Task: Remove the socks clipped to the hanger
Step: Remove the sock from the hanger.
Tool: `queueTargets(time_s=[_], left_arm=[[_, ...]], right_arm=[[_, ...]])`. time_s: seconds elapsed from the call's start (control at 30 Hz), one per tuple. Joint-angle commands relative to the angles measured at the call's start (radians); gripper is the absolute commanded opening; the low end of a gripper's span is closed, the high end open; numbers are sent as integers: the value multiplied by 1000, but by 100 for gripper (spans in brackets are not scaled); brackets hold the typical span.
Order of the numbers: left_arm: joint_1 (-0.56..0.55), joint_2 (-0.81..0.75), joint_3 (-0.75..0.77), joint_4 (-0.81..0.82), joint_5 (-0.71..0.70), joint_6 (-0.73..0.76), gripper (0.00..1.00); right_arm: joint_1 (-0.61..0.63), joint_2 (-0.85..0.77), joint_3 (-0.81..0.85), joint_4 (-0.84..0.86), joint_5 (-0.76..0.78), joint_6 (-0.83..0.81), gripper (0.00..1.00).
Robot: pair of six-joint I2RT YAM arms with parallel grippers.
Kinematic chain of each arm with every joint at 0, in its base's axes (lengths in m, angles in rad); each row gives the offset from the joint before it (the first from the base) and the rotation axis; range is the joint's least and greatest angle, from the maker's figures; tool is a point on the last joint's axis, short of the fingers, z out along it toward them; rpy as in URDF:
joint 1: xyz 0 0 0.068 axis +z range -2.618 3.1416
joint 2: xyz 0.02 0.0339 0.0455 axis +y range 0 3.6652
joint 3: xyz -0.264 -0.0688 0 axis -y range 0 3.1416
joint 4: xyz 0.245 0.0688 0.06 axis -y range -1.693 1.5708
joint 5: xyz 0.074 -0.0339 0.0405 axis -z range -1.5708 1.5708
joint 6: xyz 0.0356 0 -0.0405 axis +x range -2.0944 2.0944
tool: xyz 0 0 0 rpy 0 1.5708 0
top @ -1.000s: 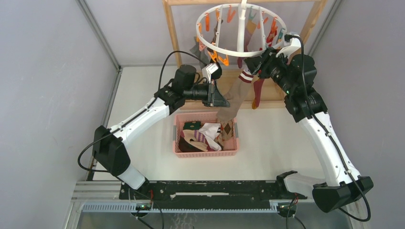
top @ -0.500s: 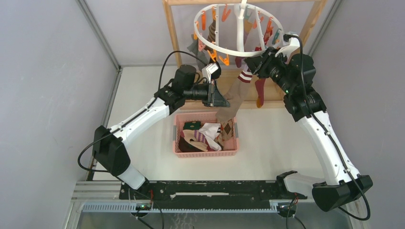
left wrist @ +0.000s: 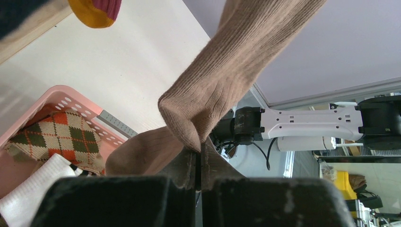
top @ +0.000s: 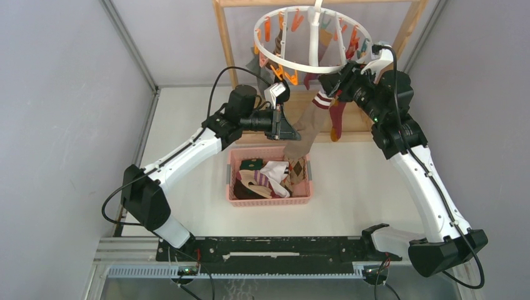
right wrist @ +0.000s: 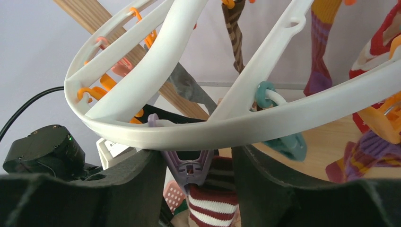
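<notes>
Tan sock (top: 308, 128) hangs long and slanted — striped cuff up at the hanger (top: 306, 65), low end pinched tight by the left gripper (left wrist: 198, 151). Right gripper (right wrist: 196, 158) gapes around a purple clip (right wrist: 188, 169).

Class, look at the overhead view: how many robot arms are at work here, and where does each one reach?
2. The left arm reaches near the pink basket, its gripper pinching a tan sock. The right arm reaches up to the hanger.
</notes>
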Motion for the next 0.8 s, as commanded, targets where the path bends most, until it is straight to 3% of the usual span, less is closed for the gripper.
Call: queueTargets(time_s=[0.0, 0.5, 0.77], left_arm=[[4, -42, 29, 19, 26, 11, 0], [3, -45, 30, 18, 25, 11, 0], [3, -44, 31, 19, 26, 11, 0]], right_arm=[[-3, -9, 20, 46, 22, 4, 60], [-14, -36, 20, 57, 37, 18, 61], [-17, -57, 20, 45, 51, 17, 70]])
